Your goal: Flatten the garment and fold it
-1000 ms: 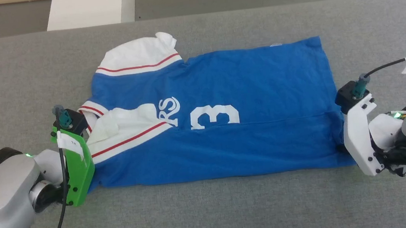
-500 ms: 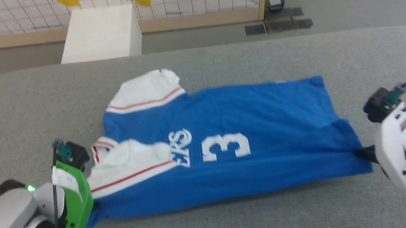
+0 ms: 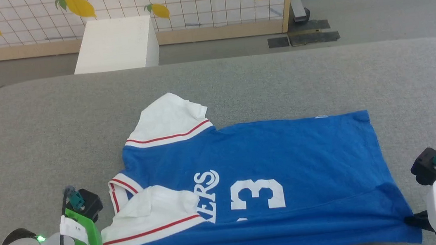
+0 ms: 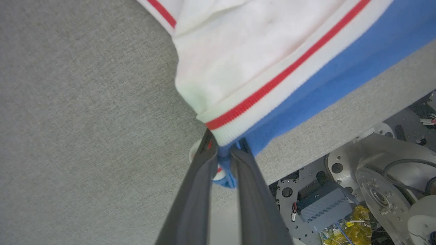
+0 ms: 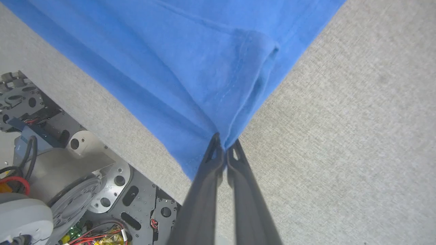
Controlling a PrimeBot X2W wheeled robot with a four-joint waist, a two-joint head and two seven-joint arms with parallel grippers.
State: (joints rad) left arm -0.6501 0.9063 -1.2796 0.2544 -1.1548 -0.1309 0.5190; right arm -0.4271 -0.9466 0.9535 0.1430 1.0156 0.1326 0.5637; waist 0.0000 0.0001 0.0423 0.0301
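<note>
So, starting on our left: down at about 8 o'clock in the head view, our left gripper (image 4: 224, 147) has its two dark fingers pinched nearly together on the near-left corner of the garment (image 3: 272, 161), with a bunch of blue cloth and a bit of the red-striped white trim caught between them. Up at 11 o'clock, past the grey table (image 3: 36, 132), there's a white box (image 3: 117, 43) on the floor. The garment lies spread across the table, low toward 6 o'clock by the near edge, collar end at 9 and hem end at 3. One white sleeve pokes out toward 12, and the other is flopped over the blue body right beside the white lettering and the 3. Over at 4 o'clock, our right gripper (image 5: 224, 144) is squeezed fully closed on the near-right hem corner, and the cloth creases in toward its tips.
</note>
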